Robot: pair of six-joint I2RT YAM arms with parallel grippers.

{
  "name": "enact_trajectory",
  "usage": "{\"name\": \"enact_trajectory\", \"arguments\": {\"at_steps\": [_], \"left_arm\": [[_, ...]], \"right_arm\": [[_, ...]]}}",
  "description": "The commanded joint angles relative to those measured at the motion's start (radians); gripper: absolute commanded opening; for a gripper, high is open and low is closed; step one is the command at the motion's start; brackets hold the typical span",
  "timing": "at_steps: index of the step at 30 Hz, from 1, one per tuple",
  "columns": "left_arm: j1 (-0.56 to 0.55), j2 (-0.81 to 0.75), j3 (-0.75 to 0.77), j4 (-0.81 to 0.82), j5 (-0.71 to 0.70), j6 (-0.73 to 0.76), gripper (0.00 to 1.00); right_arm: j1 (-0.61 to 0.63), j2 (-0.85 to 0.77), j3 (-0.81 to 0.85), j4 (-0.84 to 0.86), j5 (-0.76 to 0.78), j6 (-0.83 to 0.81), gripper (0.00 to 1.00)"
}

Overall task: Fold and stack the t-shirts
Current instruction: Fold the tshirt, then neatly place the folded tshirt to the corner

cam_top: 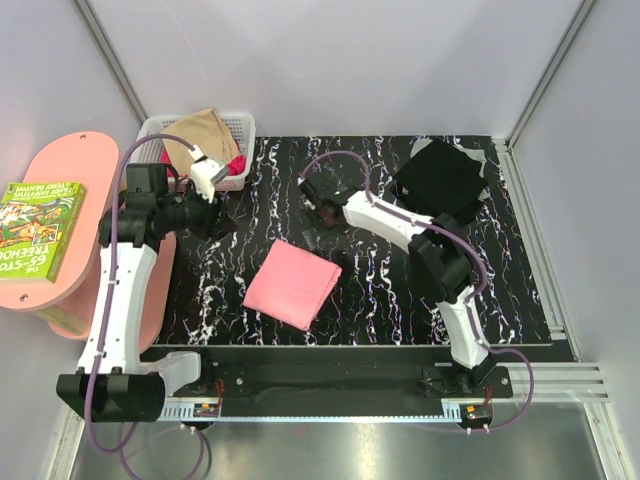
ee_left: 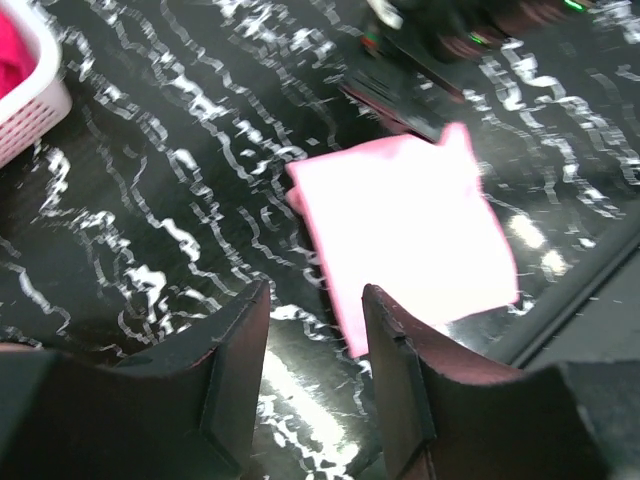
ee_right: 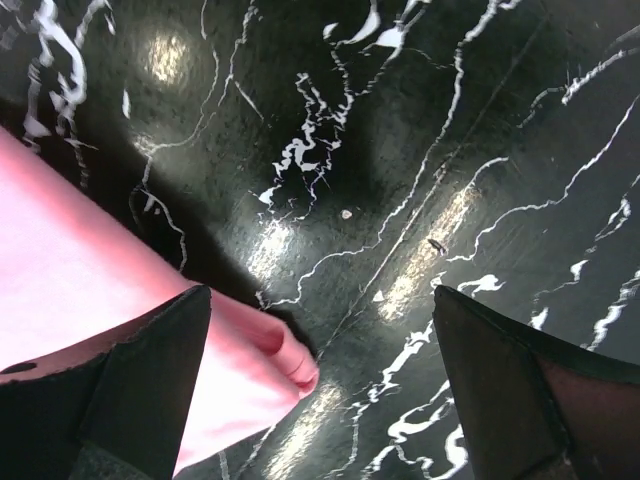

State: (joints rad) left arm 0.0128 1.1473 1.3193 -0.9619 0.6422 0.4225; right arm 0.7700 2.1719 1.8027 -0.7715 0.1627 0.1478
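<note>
The folded salmon-pink cloth t-shirt (cam_top: 292,285) looks light and limp, so pinch a doubled edge. The right claw (ee_right: 320,300) gapes wide and empty. The left claw (ee_left: 316,292) is half-open and empty.

open tabletop (cam_top: 215,285) left of folded pink t-shirt (cam_top: 292,284), basket (cam_top: 230,118) crowding far-left corner, right arm (cam_top: 390,218) spanning centre

Black mat (cam_top: 380,300) with white marble veining, spread beneath the left fingers (ee_left: 235,370) and the right fingers (ee_right: 150,380), with bright glare patches (ee_right: 270,245) on its surface between the right fingers. Plain pale grey walls (cam_top: 330,60), joined at aluminium corner posts (cam_top: 112,60), enclose the mat beyond both pairs of fingers. To the left of the left fingers stands a pink oval side table (cam_top: 75,160) bearing a green book (cam_top: 38,228); a white mesh basket (cam_top: 244,140) sits just beyond those fingers.
</note>
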Motion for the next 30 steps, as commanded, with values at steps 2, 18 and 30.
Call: {"name": "enact_trajectory", "arguments": {"at_steps": [2,18,30], "left_arm": [[-0.091,-0.040,-0.047,-0.018,0.084,-0.066,0.47],[-0.496,0.238,-0.258,0.038,-0.183,-0.153,0.41],[-0.682,0.456,-0.267,0.038,-0.283,-0.168,0.41]], "right_arm": [[-0.095,-0.159,-0.069,0.139,-0.293,0.151,1.00],[-0.271,0.061,-0.164,0.360,-1.060,0.243,1.00],[-0.294,0.155,-0.115,0.264,-1.014,0.133,1.00]]}}
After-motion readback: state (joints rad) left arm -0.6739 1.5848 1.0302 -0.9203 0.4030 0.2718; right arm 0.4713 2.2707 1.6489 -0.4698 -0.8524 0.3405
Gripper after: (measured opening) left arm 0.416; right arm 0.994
